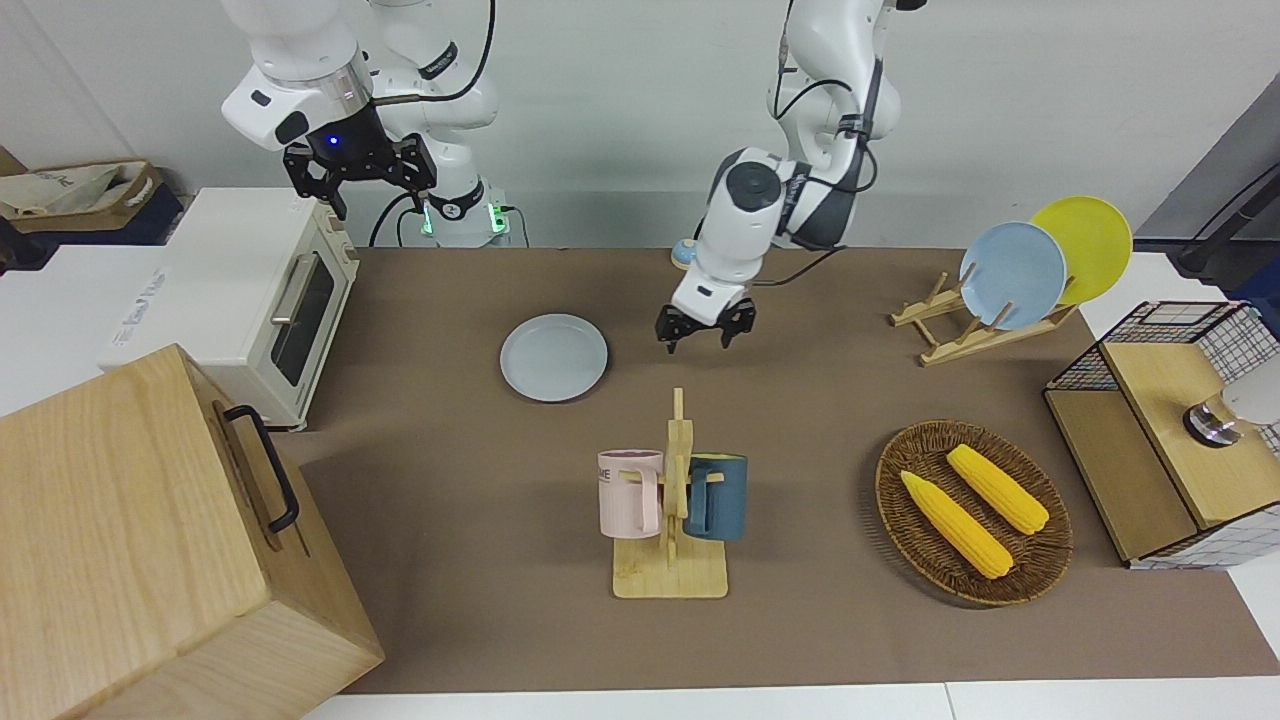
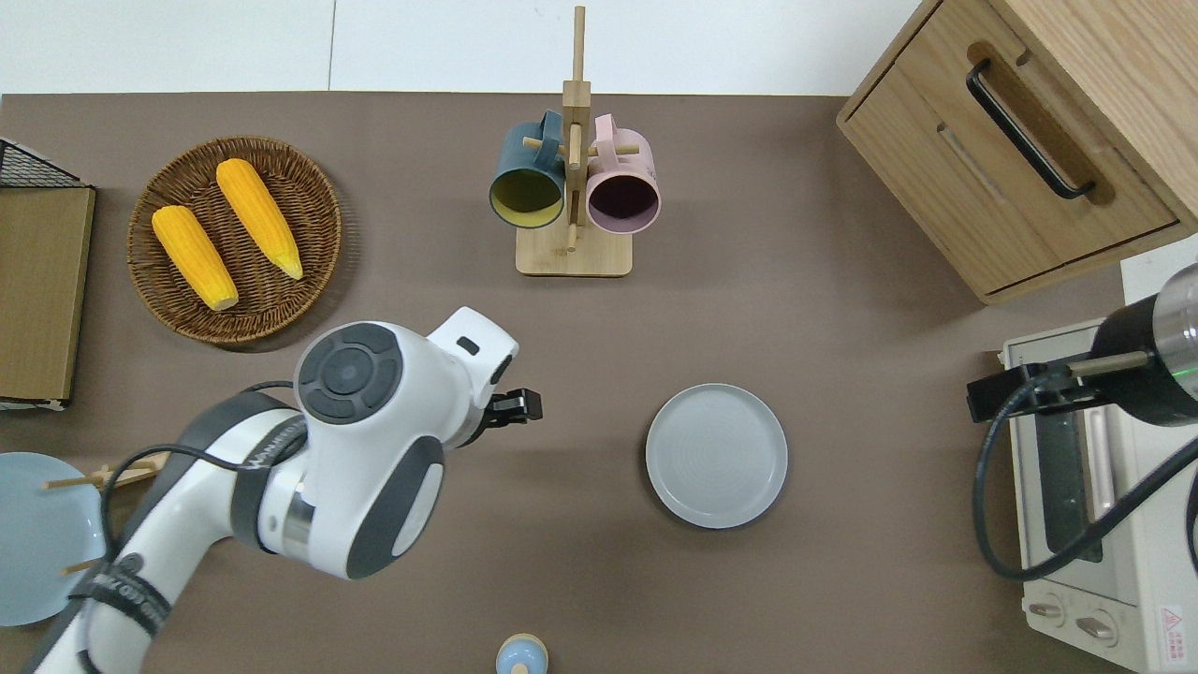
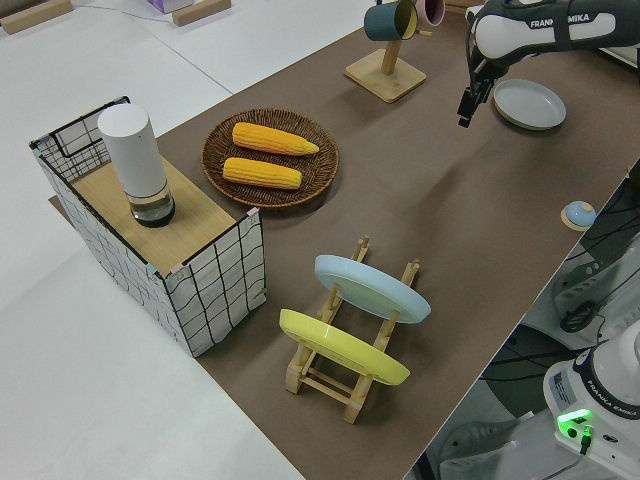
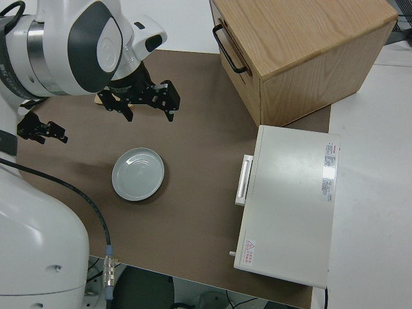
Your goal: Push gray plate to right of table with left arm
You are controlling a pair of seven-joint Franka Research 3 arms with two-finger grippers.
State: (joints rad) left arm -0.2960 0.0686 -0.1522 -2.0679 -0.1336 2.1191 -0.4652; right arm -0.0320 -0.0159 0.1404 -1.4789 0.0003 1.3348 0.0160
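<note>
The gray plate (image 2: pixel 716 455) is seen lying flat on the brown mat of the table (image 2: pixel 842 580), about midway along its length; it is taken here as the landmark. The left end effector (image 1: pixel 705 328) is held low over the bare mat beside the plate, on the side toward the left arm's end of the table, apart from the rim and not touching it. Its fingers are seen spread apart, and nothing is held between them. This placement is judged to suit a push: contact would be made on the rim side facing the left arm, so that the plate could be slid along the mat toward the right arm's end, where a white oven (image 2: pixel 1086 487) and a wooden box (image 2: pixel 1029 140) stand. No grasp is needed for a shallow plate with a low rim, which is likely why nothing has been gripped. The end effector appears somewhat above the mat, so a further descent is judged necessary before the rim can be met. A mug rack (image 2: pixel 574 178) stands farther from the robots than the plate, well apart from it and clear of a straight sliding path. The right arm (image 1: pixel 330 110) is parked, its end effector open and empty.
</note>
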